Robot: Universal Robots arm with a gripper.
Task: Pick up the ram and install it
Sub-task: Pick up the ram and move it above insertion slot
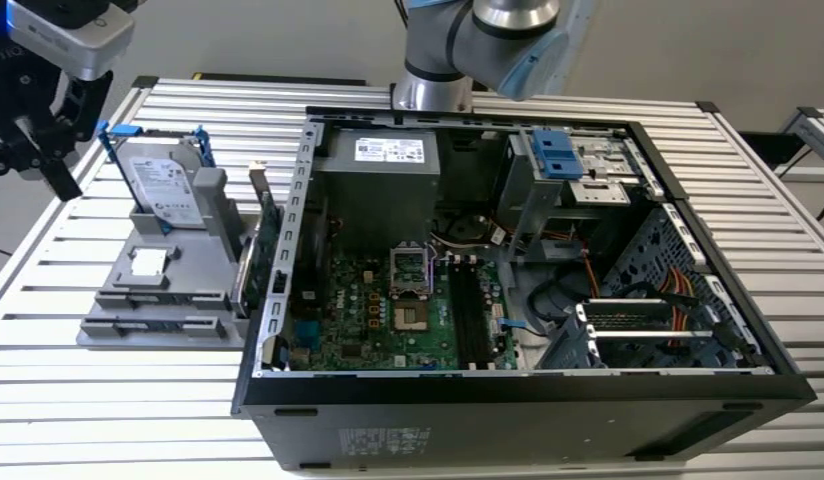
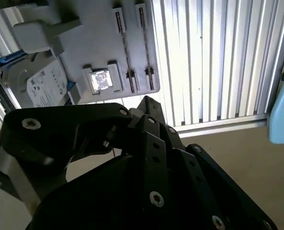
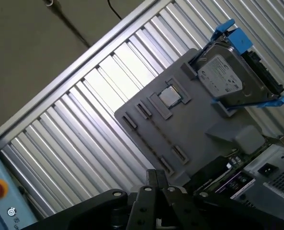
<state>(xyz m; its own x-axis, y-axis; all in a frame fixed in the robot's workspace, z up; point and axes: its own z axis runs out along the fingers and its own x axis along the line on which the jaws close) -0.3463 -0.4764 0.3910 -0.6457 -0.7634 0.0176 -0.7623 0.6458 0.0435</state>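
Silver, grey, black, blue, green
Ribbed silver counter (image 1: pixel 119 400), plain grey tray (image 1: pixel 119 325), silver hard drive (image 1: pixel 165 180) with blue bracket (image 1: pixel 119 135), black computer case (image 1: pixel 519 420), green circuit board (image 1: pixel 372 320), black hand (image 3: pixel 156 179).

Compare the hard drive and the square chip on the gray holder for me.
The hard drive stands on edge; the chip lies flat. The hard drive is far bigger than the chip. The hard drive wears a blue bracket; the chip has none. Both are silvery and sit on the holder.

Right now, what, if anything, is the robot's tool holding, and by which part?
Nothing: the black two-fingered tool hangs closed and empty near the grey plastic tray.
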